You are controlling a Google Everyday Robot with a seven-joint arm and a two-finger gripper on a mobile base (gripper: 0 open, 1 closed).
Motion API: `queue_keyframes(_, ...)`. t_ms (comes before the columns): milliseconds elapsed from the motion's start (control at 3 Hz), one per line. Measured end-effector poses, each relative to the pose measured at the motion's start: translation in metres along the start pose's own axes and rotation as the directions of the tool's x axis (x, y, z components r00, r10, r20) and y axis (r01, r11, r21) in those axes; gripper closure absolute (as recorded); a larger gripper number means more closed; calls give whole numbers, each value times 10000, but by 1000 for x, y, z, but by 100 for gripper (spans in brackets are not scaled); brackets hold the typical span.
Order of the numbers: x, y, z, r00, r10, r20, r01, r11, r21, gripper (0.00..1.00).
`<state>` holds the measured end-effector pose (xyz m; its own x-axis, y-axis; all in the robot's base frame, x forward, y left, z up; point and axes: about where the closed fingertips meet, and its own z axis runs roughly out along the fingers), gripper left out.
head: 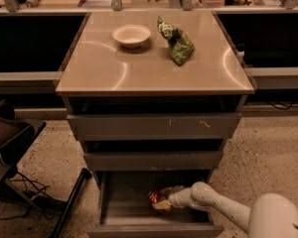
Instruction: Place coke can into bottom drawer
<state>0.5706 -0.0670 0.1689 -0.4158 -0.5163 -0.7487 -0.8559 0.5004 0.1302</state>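
Camera view: gripper low inside the open bottom drawer
Jaws seemingly clenched on the coke can, though the drawer is dim; the can lies tilted inside, near the drawer's middle. A pale bowl and green bag sit on the cabinet top

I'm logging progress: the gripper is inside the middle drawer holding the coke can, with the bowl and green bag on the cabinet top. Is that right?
Not quite. The camera view shows the gripper inside the open bottom drawer, not the middle one. The coke can is in its jaws, and the bowl and green bag are on the cabinet top.
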Motion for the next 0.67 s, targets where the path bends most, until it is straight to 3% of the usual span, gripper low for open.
queue_keyframes(333,16,-15,23,9991,-320,-267,325,9992,211,100)
queue_keyframes(667,15,-17,25,9990,-365,-274,374,9988,309,81)
